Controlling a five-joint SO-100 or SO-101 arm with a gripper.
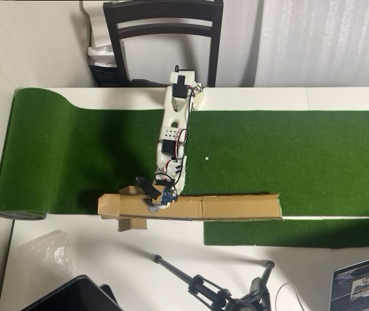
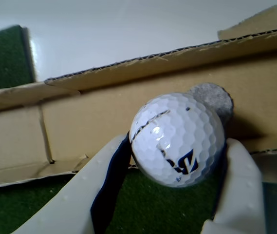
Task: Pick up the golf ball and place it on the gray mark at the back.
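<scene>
here, one golf ball point(image 2: 177, 139), clamped between two pale fingers point(image 2: 238, 185) of one gripper point(image 2: 175, 168), in front of one gray mark point(image 2: 211, 97) and partly covering it, against one cardboard strip point(image 1: 236, 207) along green turf point(image 1: 288, 155).

White golf ball point(image 2: 177, 139) apparently overlapping gray mark point(image 2: 213, 100)

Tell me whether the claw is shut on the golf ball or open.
Shut on it. In the wrist view the claw has one white finger on each side of the golf ball, just in front of the gray mark.
</scene>
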